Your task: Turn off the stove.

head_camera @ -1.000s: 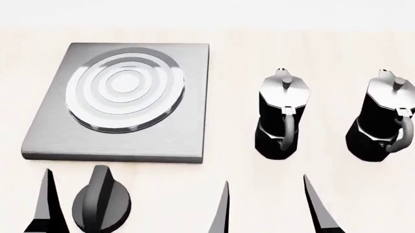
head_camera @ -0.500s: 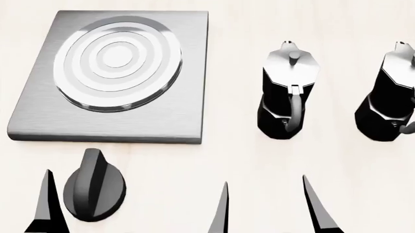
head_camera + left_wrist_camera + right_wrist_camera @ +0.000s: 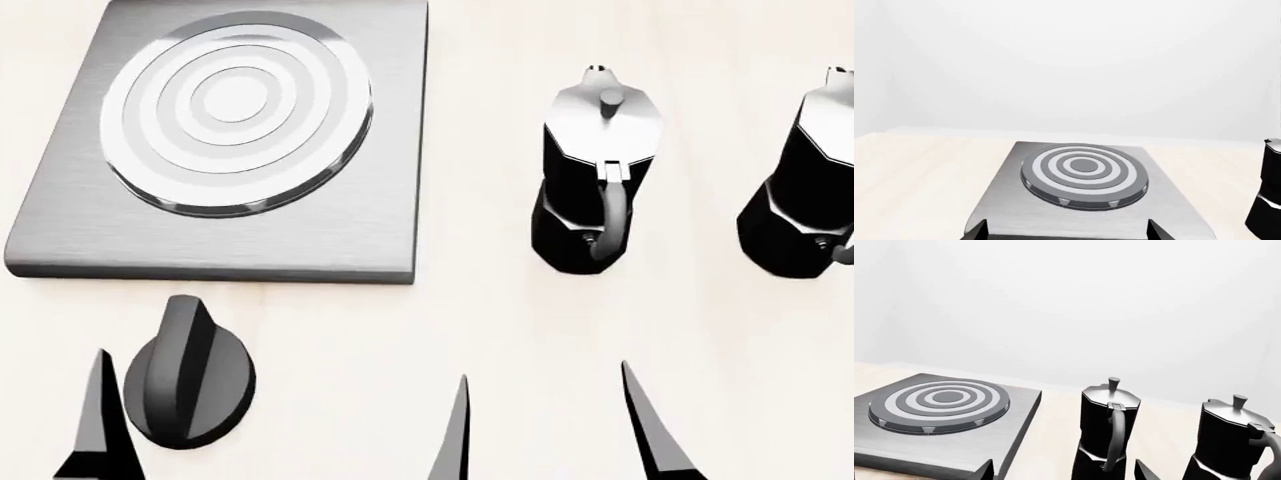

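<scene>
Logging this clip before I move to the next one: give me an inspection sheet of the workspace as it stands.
Surface: pale wooden table, bare between the items.
Job's things: stove plate lies flat with nothing on its ringed burner; its black knob sits apart in front of the plate, untouched.
Clutter: two moka pots, near moka pot and far moka pot, stand upright to the right of the plate.
Grippers: left gripper open, one fingertip just left of the knob; right gripper open and empty, short of the pots.
Cables: nothing seen.
Surroundings: plain white wall behind the table.
</scene>
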`<state>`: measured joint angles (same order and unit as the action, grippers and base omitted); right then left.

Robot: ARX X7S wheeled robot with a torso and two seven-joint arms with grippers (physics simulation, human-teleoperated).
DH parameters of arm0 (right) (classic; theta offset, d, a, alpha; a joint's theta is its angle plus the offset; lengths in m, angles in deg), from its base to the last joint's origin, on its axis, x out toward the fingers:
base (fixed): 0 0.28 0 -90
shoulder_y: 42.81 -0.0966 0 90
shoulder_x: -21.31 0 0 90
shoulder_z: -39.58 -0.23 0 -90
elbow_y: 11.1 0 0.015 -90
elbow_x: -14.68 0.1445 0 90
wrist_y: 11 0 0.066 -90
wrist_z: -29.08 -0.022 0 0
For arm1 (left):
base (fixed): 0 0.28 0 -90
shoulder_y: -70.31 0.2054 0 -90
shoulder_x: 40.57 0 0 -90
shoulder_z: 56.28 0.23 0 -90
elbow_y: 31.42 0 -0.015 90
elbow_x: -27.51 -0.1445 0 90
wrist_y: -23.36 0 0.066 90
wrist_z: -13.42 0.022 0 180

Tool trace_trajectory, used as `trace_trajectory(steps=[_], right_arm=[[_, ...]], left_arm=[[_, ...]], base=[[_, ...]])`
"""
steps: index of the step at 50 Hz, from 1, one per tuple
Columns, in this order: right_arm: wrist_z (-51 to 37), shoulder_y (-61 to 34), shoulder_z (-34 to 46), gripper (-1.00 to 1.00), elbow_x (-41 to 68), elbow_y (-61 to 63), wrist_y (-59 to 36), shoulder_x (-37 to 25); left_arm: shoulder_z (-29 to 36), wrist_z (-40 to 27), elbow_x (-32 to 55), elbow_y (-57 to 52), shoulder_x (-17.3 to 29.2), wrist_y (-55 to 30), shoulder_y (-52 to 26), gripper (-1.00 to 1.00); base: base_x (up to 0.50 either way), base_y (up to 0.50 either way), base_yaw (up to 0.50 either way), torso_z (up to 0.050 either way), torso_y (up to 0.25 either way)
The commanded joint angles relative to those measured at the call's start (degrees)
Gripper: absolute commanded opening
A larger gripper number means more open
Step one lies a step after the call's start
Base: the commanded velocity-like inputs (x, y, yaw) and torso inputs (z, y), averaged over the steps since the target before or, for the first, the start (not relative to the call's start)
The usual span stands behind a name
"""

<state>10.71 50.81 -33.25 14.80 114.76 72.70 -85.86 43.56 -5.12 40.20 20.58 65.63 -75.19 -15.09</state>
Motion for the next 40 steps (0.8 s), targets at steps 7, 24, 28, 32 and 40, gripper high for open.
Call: trace_trajectory(steps=[7, 24, 28, 32, 40], right_arm=[[0.97, -0.26, -1.4, 1.0, -0.25, -1.03, 0.65, 0.65], [0.6, -0.28, -1.32, 1.0, 0.08, -0.9, 0.85, 0.17], [0.51, -0.23, -1.25, 1.0, 0.1, -0.73, 0.82, 0.03], [0.47, -0.26, -1.21, 1.0, 0.25, -0.75, 0.9, -0.06], [0.33, -0.35, -1.04, 1.0, 0.29, -0.6, 0.68, -0.22]], left_arm=[[-0.76, -0.14, 3.37, -6.06, -0.35, -5.8, -4.15, 1.0], [2.13, -1.49, 7.52, -9.69, -0.67, -12.31, -8.8, 1.0], [3.44, -1.21, 7.21, -7.31, -1.14, -12.22, -9.61, 1.0], [4.77, -0.65, 6.14, -4.35, -1.44, -11.13, -10.18, 1.0], [6.68, 0.78, 4.43, 4.91, -2.46, -8.89, -12.47, 1.0]], base=[[0.0, 0.0, 0.0, 0.0, 0.0], [0.0, 0.0, 0.0, 0.0, 0.0], [0.0, 0.0, 0.0, 0.0, 0.0], [0.0, 0.0, 0.0, 0.0, 0.0], [0.0, 0.0, 0.0, 0.0, 0.0]])
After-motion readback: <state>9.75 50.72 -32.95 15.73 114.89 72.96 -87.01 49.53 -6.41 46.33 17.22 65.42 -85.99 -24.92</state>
